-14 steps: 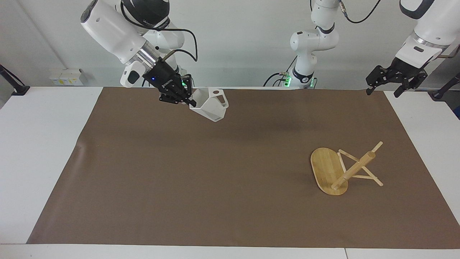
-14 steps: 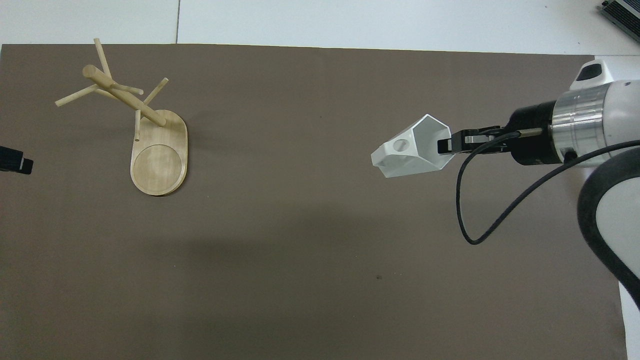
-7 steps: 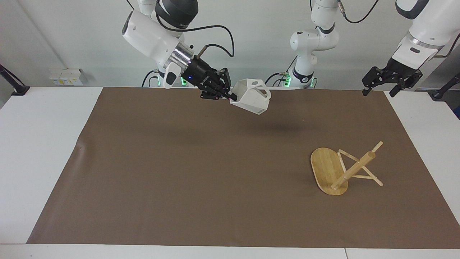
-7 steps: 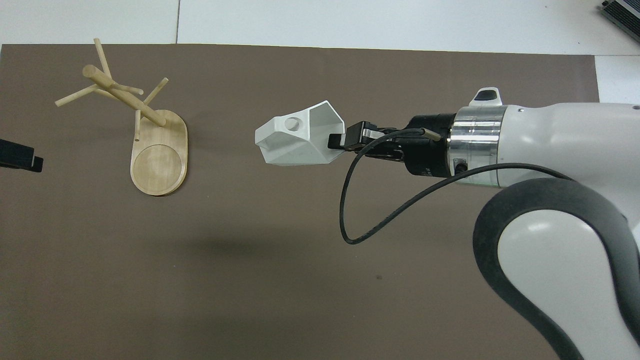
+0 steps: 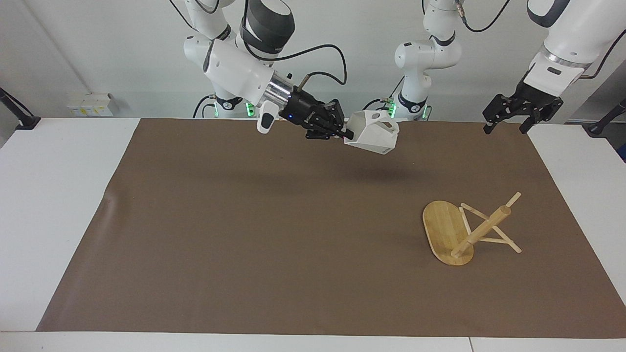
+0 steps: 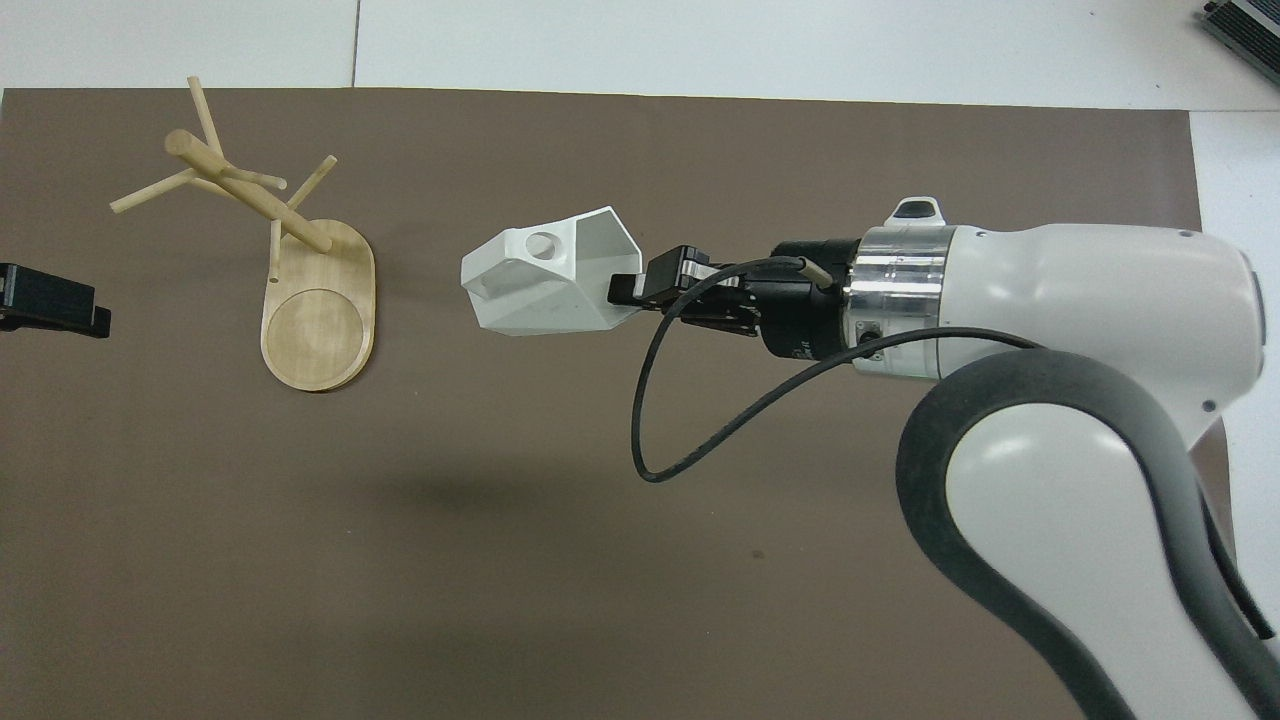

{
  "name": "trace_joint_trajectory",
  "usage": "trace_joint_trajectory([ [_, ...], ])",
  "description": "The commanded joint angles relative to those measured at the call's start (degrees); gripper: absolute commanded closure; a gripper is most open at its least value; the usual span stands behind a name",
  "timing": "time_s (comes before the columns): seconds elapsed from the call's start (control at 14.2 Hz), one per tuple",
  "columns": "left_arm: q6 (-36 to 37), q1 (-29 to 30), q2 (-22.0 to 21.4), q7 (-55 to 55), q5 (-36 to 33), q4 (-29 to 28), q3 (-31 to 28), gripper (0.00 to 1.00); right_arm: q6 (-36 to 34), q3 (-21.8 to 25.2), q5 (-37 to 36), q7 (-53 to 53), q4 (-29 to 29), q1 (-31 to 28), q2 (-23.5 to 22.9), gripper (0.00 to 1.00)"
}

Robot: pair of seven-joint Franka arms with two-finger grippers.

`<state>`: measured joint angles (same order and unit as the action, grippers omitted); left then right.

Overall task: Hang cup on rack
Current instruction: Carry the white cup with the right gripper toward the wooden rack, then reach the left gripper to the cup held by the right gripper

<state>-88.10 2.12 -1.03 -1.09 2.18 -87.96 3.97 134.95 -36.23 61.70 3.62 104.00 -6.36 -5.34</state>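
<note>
My right gripper (image 5: 348, 138) is shut on the rim of the white faceted cup (image 5: 374, 134) and holds it tilted in the air over the brown mat, near the robots' edge. The cup's handle with its round hole faces up in the overhead view (image 6: 530, 290), where the right gripper (image 6: 625, 292) grips the rim. The bamboo rack (image 5: 469, 232) stands on its oval base toward the left arm's end of the table, well apart from the cup; it also shows in the overhead view (image 6: 290, 250). My left gripper (image 5: 505, 128) is open and empty in the air above the mat's corner.
A brown mat (image 5: 274, 244) covers most of the white table (image 5: 58, 205). Only the tip of the left gripper (image 6: 55, 305) shows at the edge of the overhead view, beside the rack's base. The left arm's white base (image 5: 423, 58) stands at the robots' edge.
My right gripper has carried the cup through the air toward the left arm's end of the table, closer to the rack. My left gripper has shifted a little toward the mat.
</note>
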Motion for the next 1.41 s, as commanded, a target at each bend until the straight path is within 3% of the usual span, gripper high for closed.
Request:
trace_joint_trajectory([
  [0.0,-2.6,-0.6,-2.0,1.3,0.7,-2.7,-0.3,0.00,4.3,-3.1,1.6,-0.1,-0.1,-0.6,-2.0,1.00],
  [0.21,-4.9,-0.6,-2.0,9.7,2.6,-3.4,-0.2,0.00,8.3,-4.9,1.5,-0.1,-0.2,0.6,-4.1,1.00],
  [0.49,-7.1,-0.5,-2.2,29.1,4.8,-4.7,-0.2,0.00,9.5,-4.9,1.6,0.2,-0.2,1.4,-4.7,1.00],
  [0.71,-11.7,0.7,-3.6,43.3,11.4,-9.9,-0.9,0.00,9.5,-4.9,1.5,0.4,-0.5,1.5,-4.8,1.00],
  [0.99,-10.8,2.3,-3.6,64.0,17.1,-13.1,-1.0,0.00,11.2,-4.9,3.1,0.6,-1.0,2.2,-5.5,1.00],
  [1.34,-11.5,0.6,-3.1,81.4,22.2,-14.3,-0.8,0.00,13.1,-5.3,4.9,0.7,-2.7,3.3,-6.3,1.00],
])
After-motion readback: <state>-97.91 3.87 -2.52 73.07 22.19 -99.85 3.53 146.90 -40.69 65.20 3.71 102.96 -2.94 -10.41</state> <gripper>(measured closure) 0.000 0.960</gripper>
